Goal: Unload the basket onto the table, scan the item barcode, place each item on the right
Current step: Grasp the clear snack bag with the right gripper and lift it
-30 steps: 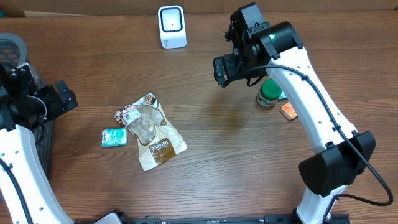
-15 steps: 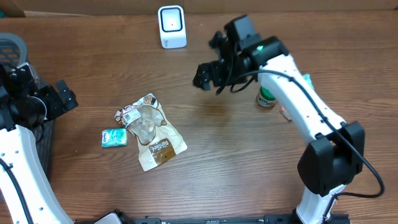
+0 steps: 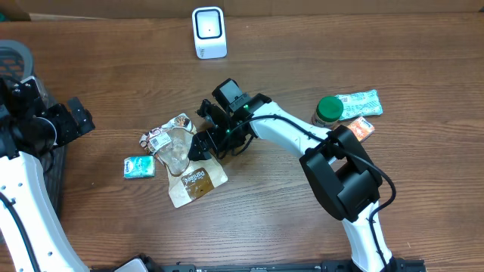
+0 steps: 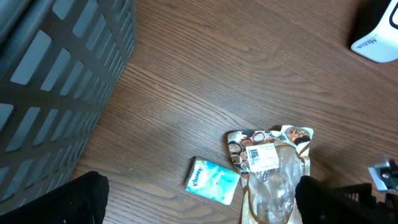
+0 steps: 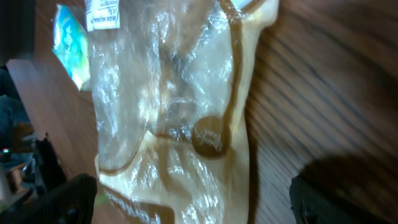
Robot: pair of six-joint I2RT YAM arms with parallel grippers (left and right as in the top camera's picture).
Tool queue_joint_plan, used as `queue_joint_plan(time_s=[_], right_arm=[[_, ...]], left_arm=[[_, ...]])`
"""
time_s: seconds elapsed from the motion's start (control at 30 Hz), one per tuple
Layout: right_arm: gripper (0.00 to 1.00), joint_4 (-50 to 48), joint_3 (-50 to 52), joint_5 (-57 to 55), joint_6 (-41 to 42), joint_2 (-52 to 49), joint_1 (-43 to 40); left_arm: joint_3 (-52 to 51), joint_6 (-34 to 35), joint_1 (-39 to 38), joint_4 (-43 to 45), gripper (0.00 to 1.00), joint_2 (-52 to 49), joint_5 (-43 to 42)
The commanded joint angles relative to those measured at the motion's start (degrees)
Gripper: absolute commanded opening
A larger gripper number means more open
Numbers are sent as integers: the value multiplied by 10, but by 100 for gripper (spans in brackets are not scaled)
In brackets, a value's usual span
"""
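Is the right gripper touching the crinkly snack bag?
Cannot tell. Overhead, the open right gripper overlaps the snack bag at its edge, but its height above the bag is hidden. The right wrist view is blurred and shows no clear contact.

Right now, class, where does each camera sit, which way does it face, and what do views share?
Overhead: above the table, facing straight down; both arms, scanner, bag, tissue pack.
Left wrist: on the left arm, tilted down past the basket toward the bag; own fingertips at bottom.
Right wrist: close over the bag, facing down; fingertips at bottom.
Shared: all show bag and tissue pack.
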State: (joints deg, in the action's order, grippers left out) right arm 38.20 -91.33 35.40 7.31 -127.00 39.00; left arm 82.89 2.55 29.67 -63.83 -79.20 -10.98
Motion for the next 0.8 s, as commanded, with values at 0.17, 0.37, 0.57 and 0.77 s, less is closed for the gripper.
queue_joint_plan(time_s=[0.17, 0.37, 0.57, 0.77], right_arm=[[83, -39, 3, 31, 1, -59, 35], [53, -65, 3, 0, 1, -67, 67], [12, -80, 2, -9, 4, -67, 61], [4, -110, -6, -22, 87, -67, 25]], left_arm=[[8, -13, -1, 0, 100, 1, -6], [8, -13, -1, 0, 100, 1, -6], [8, -13, -1, 0, 100, 1, -6], [8, -13, -1, 0, 99, 1, -6]])
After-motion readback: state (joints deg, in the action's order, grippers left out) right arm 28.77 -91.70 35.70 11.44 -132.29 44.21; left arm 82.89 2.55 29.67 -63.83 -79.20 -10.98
